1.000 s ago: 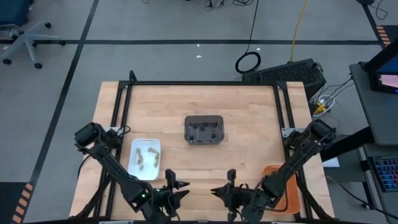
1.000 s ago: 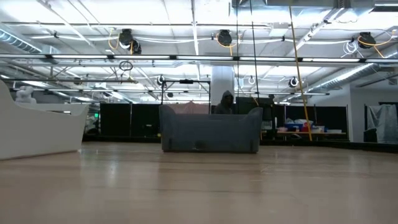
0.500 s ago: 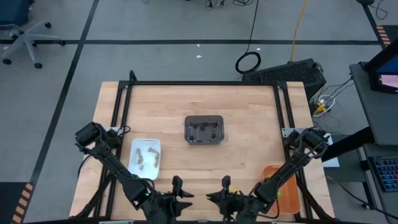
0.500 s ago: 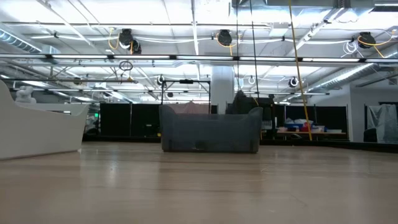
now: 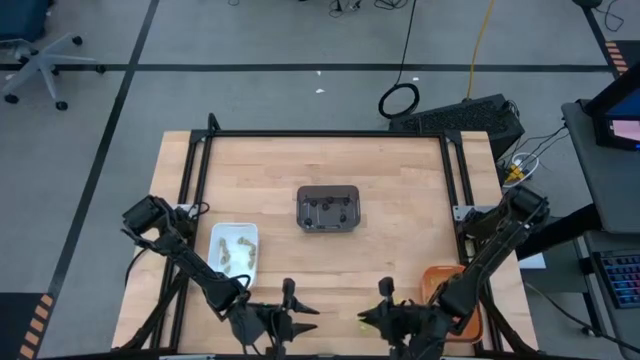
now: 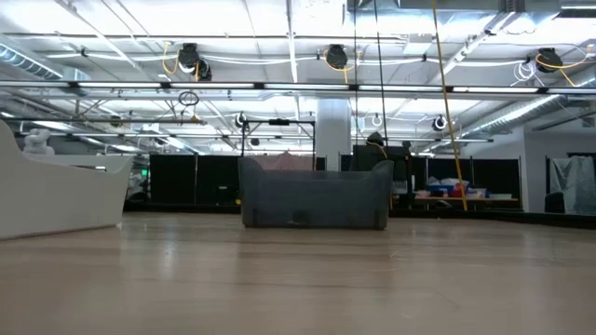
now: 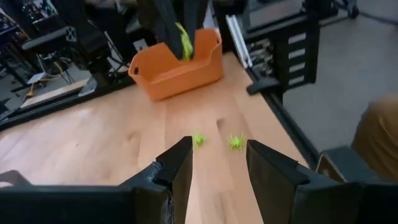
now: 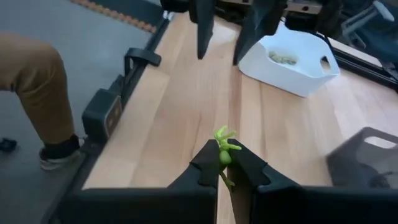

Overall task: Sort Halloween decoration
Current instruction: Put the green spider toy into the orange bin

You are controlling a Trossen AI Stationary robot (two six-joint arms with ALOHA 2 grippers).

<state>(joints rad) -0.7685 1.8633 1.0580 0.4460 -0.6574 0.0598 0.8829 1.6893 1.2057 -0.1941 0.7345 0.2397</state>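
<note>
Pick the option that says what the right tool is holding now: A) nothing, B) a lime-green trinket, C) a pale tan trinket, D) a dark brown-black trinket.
B: in the right wrist view the right tool is shut on a lime-green trinket, which sticks up between its fingers above the wooden table; the left wrist view shows the same green piece hanging in front of the orange tray.
</note>
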